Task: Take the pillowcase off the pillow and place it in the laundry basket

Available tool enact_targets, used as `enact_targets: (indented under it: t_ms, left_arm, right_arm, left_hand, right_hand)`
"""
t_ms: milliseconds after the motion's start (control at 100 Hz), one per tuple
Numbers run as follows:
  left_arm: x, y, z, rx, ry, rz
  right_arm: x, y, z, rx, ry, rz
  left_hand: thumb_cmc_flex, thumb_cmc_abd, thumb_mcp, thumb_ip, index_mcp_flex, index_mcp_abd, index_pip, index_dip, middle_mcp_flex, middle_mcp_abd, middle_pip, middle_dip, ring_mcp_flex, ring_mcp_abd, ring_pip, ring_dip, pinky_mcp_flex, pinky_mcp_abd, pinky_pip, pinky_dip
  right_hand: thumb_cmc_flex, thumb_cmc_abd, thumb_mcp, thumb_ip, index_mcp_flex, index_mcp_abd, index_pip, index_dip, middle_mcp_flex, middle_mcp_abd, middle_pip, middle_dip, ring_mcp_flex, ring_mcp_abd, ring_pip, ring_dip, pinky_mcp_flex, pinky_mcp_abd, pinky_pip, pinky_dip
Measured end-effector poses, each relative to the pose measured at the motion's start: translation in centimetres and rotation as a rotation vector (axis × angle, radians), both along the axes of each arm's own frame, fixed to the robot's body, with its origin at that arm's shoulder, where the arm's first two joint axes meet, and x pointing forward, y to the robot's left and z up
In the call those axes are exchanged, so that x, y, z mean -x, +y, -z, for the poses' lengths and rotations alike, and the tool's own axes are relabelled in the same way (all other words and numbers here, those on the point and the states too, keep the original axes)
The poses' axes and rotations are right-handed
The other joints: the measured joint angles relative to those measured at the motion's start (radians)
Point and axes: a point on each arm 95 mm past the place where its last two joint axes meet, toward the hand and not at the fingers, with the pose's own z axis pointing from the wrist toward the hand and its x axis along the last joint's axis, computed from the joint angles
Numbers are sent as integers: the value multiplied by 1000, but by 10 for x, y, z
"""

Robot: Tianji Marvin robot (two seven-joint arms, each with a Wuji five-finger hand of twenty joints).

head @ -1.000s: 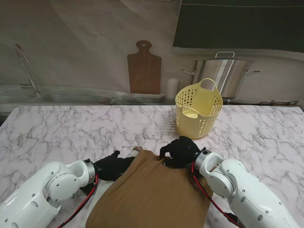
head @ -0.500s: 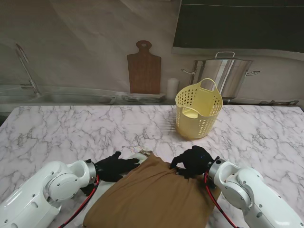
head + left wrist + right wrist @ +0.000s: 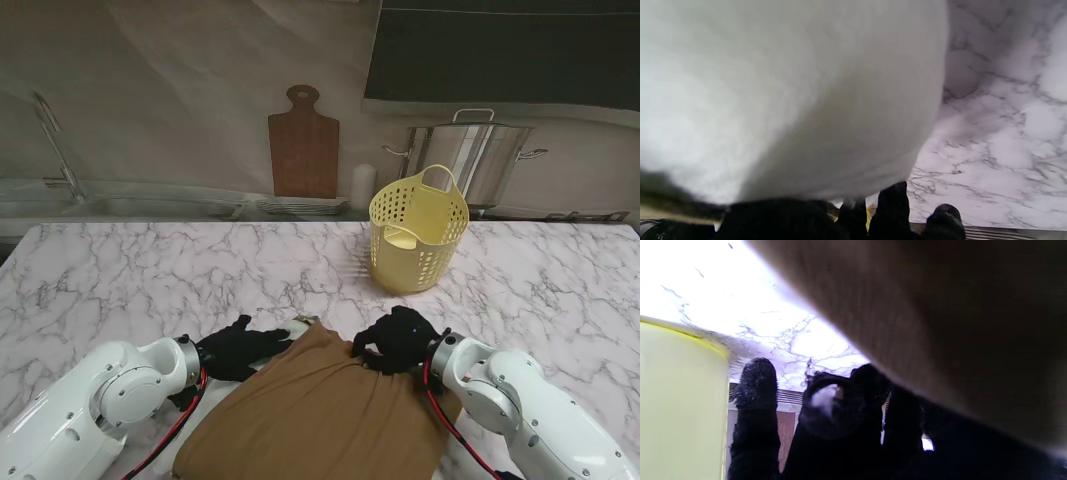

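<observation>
Brown pillowcase (image 3: 320, 415) nearest me, bunched at far edge, white pillow (image 3: 298, 324) corner exposed. Left hand (image 3: 238, 348) fingers spread, on pillow; right hand (image 3: 395, 340) clamps pillowcase edge. Yellow laundry basket (image 3: 418, 232) upright beyond

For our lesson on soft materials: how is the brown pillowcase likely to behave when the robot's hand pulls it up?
The brown pillowcase will probably be floppy: it creases where the right hand bunches it. It likely drapes and sags instead of holding shape. It may drag on the white pillow inside, so the left hand bracing that seems useful.
</observation>
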Motion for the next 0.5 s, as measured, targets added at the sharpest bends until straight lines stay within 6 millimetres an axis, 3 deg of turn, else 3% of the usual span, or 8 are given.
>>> enact_targets:
  t_ms: [80,150,180,200,250,500]
  left_arm:
    - [-1,3,-4,-8,-24,-10]
    - [-3,6,-9,-16,-51,-23]
    - [-4,8,-11,-19,-64,-30]
    - [-5,9,-12,-20,-72,-36]
    - [-8,11,-14,-17,-84,-52]
    - [-33,12,-18,-1,-74,-115]
  right_arm:
    - [-1,1,-1,-7,-13,-2]
    - [-2,2,-2,-13,-24,-3]
    - [-2,2,-2,-15,-27,-4]
    - [-2,2,-2,-15,-28,-4]
    - [-2,2,-2,-16,-29,-5]
    - [-7,7,1,-21,-34,-8]
  left_hand:
    - [0,0,-13,-6,0,0,0,0,2,12,1,0,1,0,9,0,0,0,0,0]
    - [0,0,-18,-9,1,0,17,0,12,69,22,4,14,2,26,1,0,0,0,0]
    - [0,-1,-25,-10,2,3,27,0,13,80,22,4,40,47,57,6,0,0,0,0]
    - [0,-1,-26,-11,18,4,34,0,14,84,23,5,38,51,59,6,0,0,0,0]
    - [12,-2,-26,-12,46,30,55,2,15,86,23,5,41,56,60,6,0,0,0,0]
    - [38,-19,-39,-15,47,64,74,3,36,90,30,13,50,69,60,6,1,0,0,0]
  right_hand:
    - [0,0,0,0,0,0,16,0,0,-1,-1,0,0,0,-9,0,0,0,0,-7]
    - [0,0,0,0,1,0,44,0,0,-6,-6,-1,0,0,-29,0,0,0,1,-8]
    - [0,-2,0,0,1,0,62,0,0,-7,-9,-1,1,0,-33,0,0,0,1,-8]
    - [0,-3,0,0,2,0,64,0,0,-7,-9,-1,1,0,-34,0,0,0,1,-8]
    - [0,-7,0,0,2,0,81,3,0,-8,-12,-1,1,0,-42,0,0,0,1,-8]
    - [1,-15,0,0,32,10,149,29,0,-10,-16,-4,1,0,-56,0,0,-1,1,-9]
